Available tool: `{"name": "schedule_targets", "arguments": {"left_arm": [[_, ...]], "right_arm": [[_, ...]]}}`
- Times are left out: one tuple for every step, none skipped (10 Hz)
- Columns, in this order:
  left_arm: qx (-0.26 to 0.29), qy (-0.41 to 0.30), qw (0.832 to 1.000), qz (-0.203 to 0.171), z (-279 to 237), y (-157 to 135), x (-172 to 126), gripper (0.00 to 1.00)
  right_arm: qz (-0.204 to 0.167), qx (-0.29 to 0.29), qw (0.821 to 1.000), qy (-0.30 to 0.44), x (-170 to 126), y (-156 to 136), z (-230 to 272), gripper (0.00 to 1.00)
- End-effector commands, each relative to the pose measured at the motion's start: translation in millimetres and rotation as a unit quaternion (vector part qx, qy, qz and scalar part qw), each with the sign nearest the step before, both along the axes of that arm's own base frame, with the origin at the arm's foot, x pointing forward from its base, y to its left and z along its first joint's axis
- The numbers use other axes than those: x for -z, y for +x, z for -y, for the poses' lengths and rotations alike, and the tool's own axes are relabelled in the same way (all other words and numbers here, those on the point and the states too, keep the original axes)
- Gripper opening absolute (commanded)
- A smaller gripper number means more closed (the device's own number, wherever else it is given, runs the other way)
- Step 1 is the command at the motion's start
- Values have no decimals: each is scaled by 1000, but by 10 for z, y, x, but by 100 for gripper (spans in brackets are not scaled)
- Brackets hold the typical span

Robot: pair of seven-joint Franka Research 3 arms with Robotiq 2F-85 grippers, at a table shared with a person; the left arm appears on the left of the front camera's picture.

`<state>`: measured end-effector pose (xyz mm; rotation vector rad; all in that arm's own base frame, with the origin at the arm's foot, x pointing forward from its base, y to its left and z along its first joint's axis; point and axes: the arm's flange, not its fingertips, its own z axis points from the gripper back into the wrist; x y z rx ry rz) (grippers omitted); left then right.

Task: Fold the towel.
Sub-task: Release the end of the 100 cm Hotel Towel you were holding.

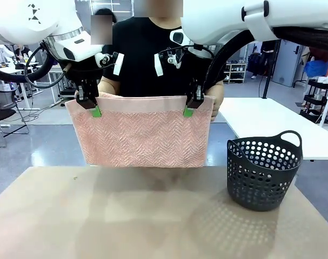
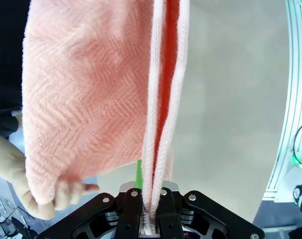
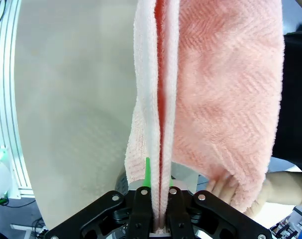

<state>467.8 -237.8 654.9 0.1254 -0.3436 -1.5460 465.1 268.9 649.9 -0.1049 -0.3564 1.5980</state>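
**Step in hand:** hold-up stage of the fold, judged roughly midway; doubled once, not yet laid down.

**Upper left of centre:** left fingers (image 1: 95,111), clenched on the top edge of the towel (image 1: 145,137) near its left corner. Just behind that corner, a person's hand (image 1: 106,86), touching the far layer.

**Centre:** towel hanging flat and level, plain band along the top, lower edge just clear of the far edge of the tabletop (image 1: 126,216). Two layers pinched together in both wrist views, with a narrow gap between them away from the fingers.

**Upper right of centre:** right fingers (image 1: 188,111), clenched on the same top edge near the right corner. Person's other hand (image 1: 218,101) just behind, at the cloth.

**Next move, as a judgement:** calls for lowering both arms together and level, laying the cloth on the bare tabletop toward the bottom of the frame, and releasing only once it rests flat. Also calls for the person's hands to let go first.

**Right of frame:** dark perforated basket (image 1: 263,172) on the tabletop, near the towel's right edge but apart. Likely to snag the cloth if the lay-down drifts right.
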Motion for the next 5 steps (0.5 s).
{"name": "schedule_targets", "arguments": {"left_arm": [[-1, 0, 1000, 1, -11, 1, -8, 0], [-1, 0, 1000, 1, -11, 1, -8, 0], [-1, 0, 1000, 1, -11, 1, -8, 0], [-1, 0, 1000, 1, -11, 1, -8, 0], [-1, 0, 1000, 1, -11, 1, -8, 0]], "right_arm": [[1, 0, 1000, 0, -6, 6, 16, 0], [1, 0, 1000, 0, -6, 6, 16, 0], [1, 0, 1000, 0, -6, 6, 16, 0], [1, 0, 1000, 0, -6, 6, 16, 0], [1, 0, 1000, 0, -6, 6, 16, 0]]}}
